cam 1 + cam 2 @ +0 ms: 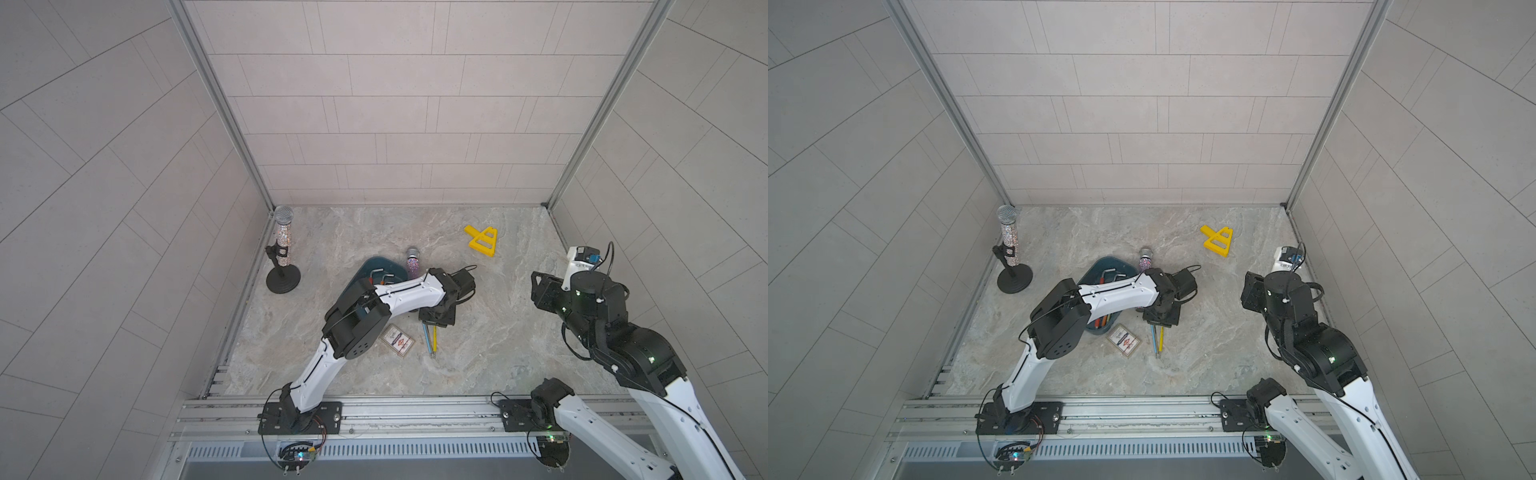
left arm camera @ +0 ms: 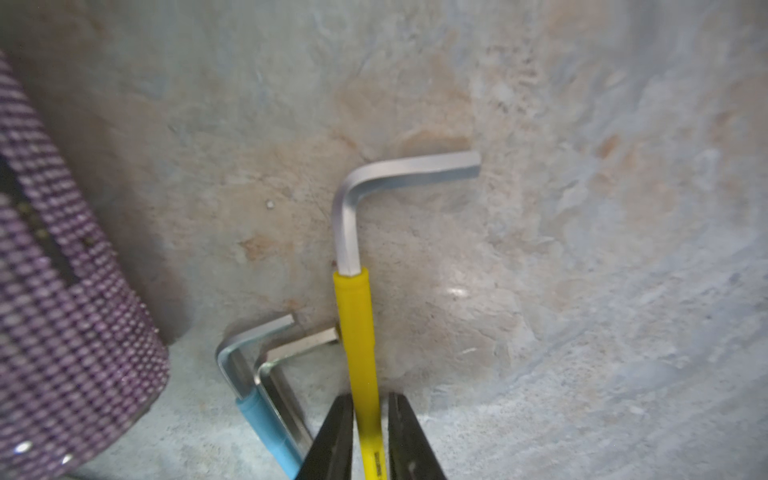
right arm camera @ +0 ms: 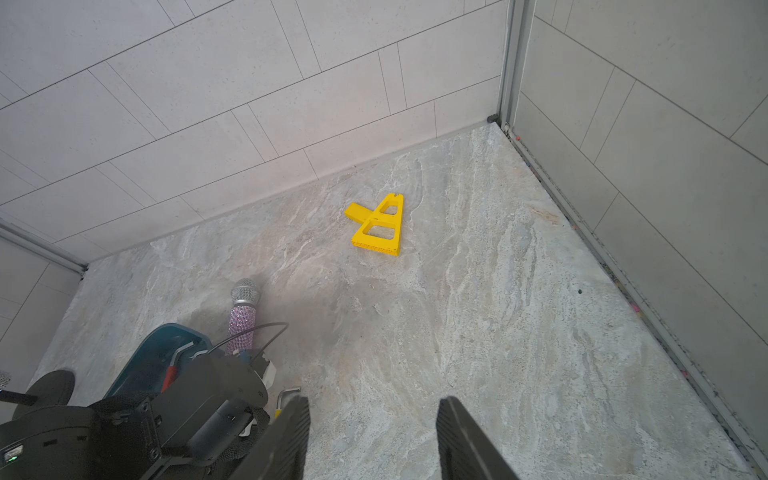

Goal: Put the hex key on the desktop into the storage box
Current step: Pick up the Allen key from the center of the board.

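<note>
Left pincer (image 2: 370, 409) clamps the yellow-sleeved steel hex key (image 2: 356, 324); blue-sleeved hex key (image 2: 259, 419) at nine o'clock, teal plastic storage box (image 1: 370, 268) at ten beneath the left arm (image 1: 399, 293); right pincer (image 3: 374, 432) gapes

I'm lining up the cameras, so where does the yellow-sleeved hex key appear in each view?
In a top view: yellow-sleeved hex key near the card box.
In a top view: same place.
Left wrist: straddled by the left tool.
Right wrist: only its bend shows.
Shared landmark: the pink rhinestone microphone.
</note>
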`<control>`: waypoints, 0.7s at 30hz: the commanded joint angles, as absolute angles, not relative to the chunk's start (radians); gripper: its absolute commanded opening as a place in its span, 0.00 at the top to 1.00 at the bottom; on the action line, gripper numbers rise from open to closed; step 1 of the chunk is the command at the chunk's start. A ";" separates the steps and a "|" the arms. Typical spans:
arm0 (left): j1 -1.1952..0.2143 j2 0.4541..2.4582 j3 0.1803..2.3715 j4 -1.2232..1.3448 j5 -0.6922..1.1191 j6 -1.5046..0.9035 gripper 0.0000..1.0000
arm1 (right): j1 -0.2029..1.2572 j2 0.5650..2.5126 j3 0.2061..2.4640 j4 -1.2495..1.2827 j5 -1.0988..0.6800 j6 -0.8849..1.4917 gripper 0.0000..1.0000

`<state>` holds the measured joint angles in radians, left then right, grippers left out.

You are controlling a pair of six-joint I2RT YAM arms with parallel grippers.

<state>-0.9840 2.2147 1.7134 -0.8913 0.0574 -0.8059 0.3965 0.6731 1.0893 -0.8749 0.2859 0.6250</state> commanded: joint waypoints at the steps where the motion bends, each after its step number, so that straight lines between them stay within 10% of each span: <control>1: -0.996 2.268 1.719 -0.921 0.072 -0.798 0.80 | 0.399 0.667 1.084 -0.864 0.285 0.631 0.46; 21: -1.008 2.282 1.763 -0.910 0.109 -0.809 1.00 | 0.398 0.667 1.083 -0.862 0.287 0.630 0.46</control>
<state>-0.9855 2.2337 1.7477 -0.9257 0.0570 -0.8047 0.3965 0.6720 1.0878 -0.8719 0.2794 0.6292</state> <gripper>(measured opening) 0.145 0.544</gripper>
